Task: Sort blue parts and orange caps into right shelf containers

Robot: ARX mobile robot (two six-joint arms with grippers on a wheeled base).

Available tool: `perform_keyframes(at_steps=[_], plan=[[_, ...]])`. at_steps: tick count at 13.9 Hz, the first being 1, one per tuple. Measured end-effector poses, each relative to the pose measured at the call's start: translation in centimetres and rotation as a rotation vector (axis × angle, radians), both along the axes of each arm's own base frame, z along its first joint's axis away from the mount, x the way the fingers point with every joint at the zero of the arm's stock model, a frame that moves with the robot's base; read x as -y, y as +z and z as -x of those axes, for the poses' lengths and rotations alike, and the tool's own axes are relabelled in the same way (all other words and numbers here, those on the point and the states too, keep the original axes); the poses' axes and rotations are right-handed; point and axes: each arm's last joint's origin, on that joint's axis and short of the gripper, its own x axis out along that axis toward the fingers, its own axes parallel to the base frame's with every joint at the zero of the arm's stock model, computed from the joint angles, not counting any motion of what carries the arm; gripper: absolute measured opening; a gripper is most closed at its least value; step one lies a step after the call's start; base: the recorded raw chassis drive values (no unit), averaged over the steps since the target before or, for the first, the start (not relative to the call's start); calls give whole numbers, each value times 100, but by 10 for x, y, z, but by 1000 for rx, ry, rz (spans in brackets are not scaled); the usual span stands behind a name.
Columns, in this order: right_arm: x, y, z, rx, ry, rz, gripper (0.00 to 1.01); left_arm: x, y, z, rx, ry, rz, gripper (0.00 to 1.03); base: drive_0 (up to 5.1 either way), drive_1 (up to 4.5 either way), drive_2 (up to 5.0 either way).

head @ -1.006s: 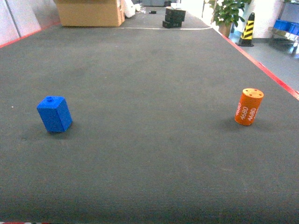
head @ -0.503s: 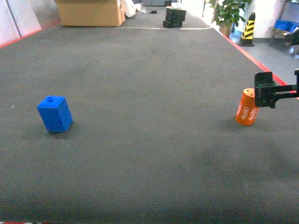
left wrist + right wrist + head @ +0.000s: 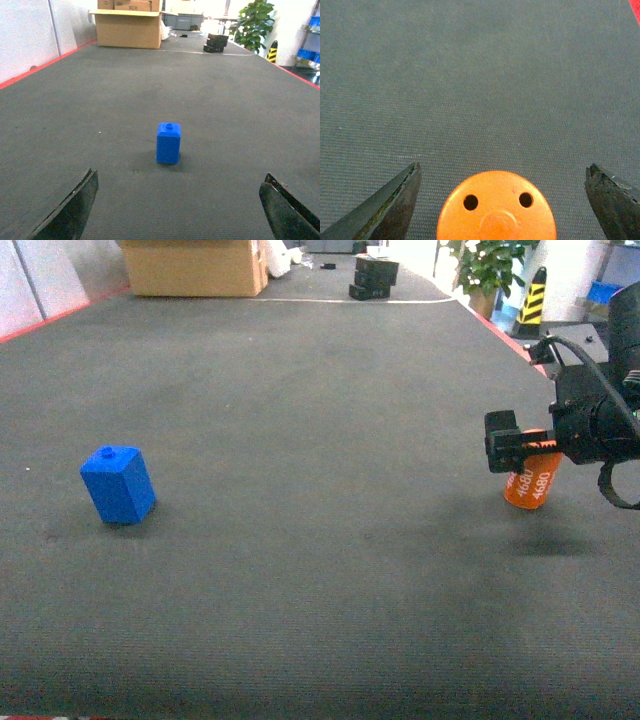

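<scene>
Orange plastic is filling the bottom of the right wrist view: the cap point(image 3: 497, 206) is sitting between the two dark fingers point(image 3: 390, 205) of the right gripper point(image 3: 502, 200), with clear mat showing on both sides, so the jaws are standing wide open and holding nothing. Only the cap's flat top, with two holes, is showing there; its lower edge is cut off by the frame. In the head view the right gripper point(image 3: 520, 450) is covering the top of the cap point(image 3: 530, 482), leaving just the lower body and its white "4680" print visible. The far finger is hidden behind the arm's body there.

The cap is standing near the right edge of the dark worktop point(image 3: 320, 570). The blue part point(image 3: 118, 484) is standing upright well apart from it, on the left side. The left wrist view is showing the part point(image 3: 168, 143) ahead of the left gripper point(image 3: 180, 210), whose fingertips are only peeking in at the bottom corners, spread wide and grasping nothing.

A cardboard box point(image 3: 192, 267) is sitting at the far end; its contents cannot be made out.

Against half a second ago, the right gripper is reaching further left and now overlapping the cap's top, which then was partly showing.
</scene>
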Motion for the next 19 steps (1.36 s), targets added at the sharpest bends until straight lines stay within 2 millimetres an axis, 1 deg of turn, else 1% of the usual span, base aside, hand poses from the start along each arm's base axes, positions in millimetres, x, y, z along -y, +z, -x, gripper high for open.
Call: perform_keyframes(at_steps=[4, 5, 6, 8, 9, 11, 12, 13, 14, 15, 16, 19], plan=[[-5, -17, -4, -25, -8, 14, 52, 0, 0, 0, 0, 0, 0, 98, 0, 0, 0], [-6, -17, -4, -14, -10, 12, 44, 0, 0, 0, 0, 0, 0, 98, 0, 0, 0], [-8, -16, -2, 1, -8, 11, 44, 0, 0, 0, 0, 0, 0, 98, 0, 0, 0], [-6, -8, 16, 36, -8, 9, 44, 0, 0, 0, 0, 0, 0, 98, 0, 0, 0], [-3, 8, 36, 89, -6, 0, 44, 0, 0, 0, 0, 0, 0, 98, 0, 0, 0], [9, 56, 91, 236, 6, -28, 44, 0, 0, 0, 0, 0, 0, 98, 0, 0, 0], [14, 70, 123, 261, 2, -32, 44, 0, 0, 0, 0, 0, 0, 98, 0, 0, 0], [18, 74, 150, 276, -20, -14, 44, 0, 0, 0, 0, 0, 0, 98, 0, 0, 0], [20, 76, 160, 285, -29, 0, 44, 0, -2, 0, -33, 16, 4, 98, 0, 0, 0], [20, 77, 160, 291, -27, 6, 44, 2, -3, -7, -122, 69, 10, 98, 0, 0, 0], [20, 75, 160, 281, -25, 7, 44, 4, 0, -16, -156, 59, 6, 98, 0, 0, 0], [20, 75, 159, 281, -21, 10, 44, 9, 22, -68, -178, -33, 10, 98, 0, 0, 0]])
